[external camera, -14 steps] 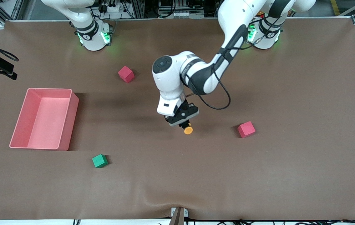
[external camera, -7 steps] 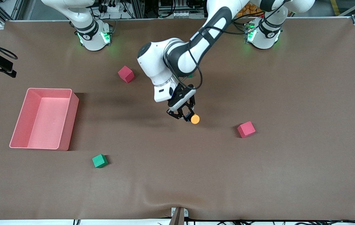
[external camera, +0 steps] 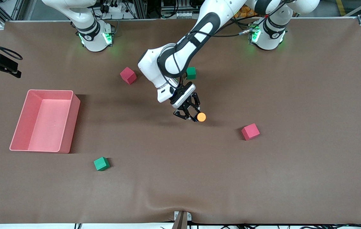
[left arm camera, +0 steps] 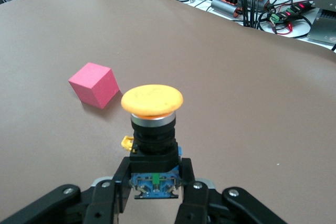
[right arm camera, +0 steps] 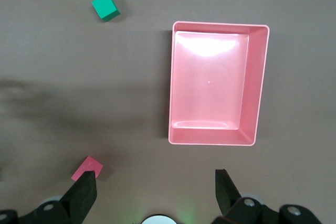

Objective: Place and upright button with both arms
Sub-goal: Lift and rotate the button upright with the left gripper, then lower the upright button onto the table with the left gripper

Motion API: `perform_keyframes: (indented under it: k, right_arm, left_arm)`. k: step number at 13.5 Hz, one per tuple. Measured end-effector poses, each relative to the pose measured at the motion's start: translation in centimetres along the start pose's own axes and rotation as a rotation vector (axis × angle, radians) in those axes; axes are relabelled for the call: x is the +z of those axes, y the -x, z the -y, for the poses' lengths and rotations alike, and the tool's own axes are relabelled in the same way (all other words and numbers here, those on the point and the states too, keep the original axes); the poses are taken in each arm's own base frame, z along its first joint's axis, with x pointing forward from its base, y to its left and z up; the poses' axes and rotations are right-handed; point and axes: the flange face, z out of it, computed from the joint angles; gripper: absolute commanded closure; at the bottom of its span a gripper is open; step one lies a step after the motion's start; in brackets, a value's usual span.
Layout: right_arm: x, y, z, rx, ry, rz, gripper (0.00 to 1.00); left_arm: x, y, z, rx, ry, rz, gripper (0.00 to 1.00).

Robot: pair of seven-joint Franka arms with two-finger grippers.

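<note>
The button has a round orange cap on a black body. My left gripper is shut on its blue-and-black base, low over the middle of the table, with the cap pointing away from the fingers. In the left wrist view the button stands out from the left gripper, with a finger on each side of its base. My right gripper is open and empty, high above the table near its own base. It shows at the left edge of the front view, and the right arm waits.
A pink bin stands toward the right arm's end; it also shows in the right wrist view. Red cubes and green cubes lie scattered. The nearest red cube lies beside the button.
My left arm has swung and turned its wrist, carrying the button a little toward the bases and the left arm's end. A green cube that the arm hid now shows.
</note>
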Motion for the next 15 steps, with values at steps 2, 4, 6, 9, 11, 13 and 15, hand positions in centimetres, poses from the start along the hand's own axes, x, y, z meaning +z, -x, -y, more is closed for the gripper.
perform_keyframes:
  k: [2,4,6,9,11,13,15]
  right_arm:
    - [1.0,0.2,0.0,0.000,0.000,0.010,0.00]
    - [1.5,0.5,-0.2,0.004,-0.001,0.016,0.00]
    - [1.4,0.7,-0.8,0.015,-0.002,0.013,0.00]
    - [1.2,0.7,-1.8,0.034,-0.004,0.002,0.00]
    - [0.9,0.6,-1.7,0.031,-0.003,-0.010,0.00]
    - [0.6,0.6,-1.3,0.024,-0.002,-0.015,0.00]
    - [0.7,0.6,-1.3,0.023,-0.002,-0.014,0.00]
  left_arm:
    - [-0.5,3.5,0.4,0.029,0.047,-0.079,0.86]
    - [-2.0,6.3,0.9,0.051,0.104,-0.138,0.86]
    - [-3.2,8.1,1.2,0.070,0.161,-0.188,0.87]
    - [-3.1,11.7,1.1,0.138,0.266,-0.213,0.90]
    - [-2.4,14.0,1.3,0.163,0.314,-0.223,0.90]
    - [-2.3,14.8,1.3,0.170,0.331,-0.214,0.90]
    - [-2.5,14.7,1.2,0.169,0.341,-0.209,0.90]
